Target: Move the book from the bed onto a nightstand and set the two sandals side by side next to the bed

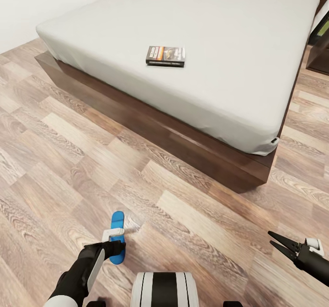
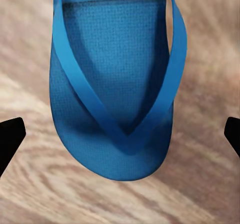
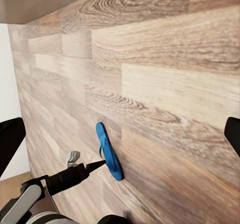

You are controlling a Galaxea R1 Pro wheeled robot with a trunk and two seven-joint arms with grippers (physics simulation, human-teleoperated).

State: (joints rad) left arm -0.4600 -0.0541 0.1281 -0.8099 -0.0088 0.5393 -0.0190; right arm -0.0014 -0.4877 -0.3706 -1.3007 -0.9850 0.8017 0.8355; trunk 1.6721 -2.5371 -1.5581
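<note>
On floor: sandal [image 1: 117, 236] flat beneath left gripper [image 1: 114, 248] | jaws wide, straddling it | book [image 1: 165, 55] on bed [image 1: 219, 46]

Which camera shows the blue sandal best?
The left wrist view: the sandal is close up, straps and textured sole clear, between the open left end effector's fingers. The head view shows it small on the floor, partly behind that arm. The right wrist view shows it small, from the side.
</note>
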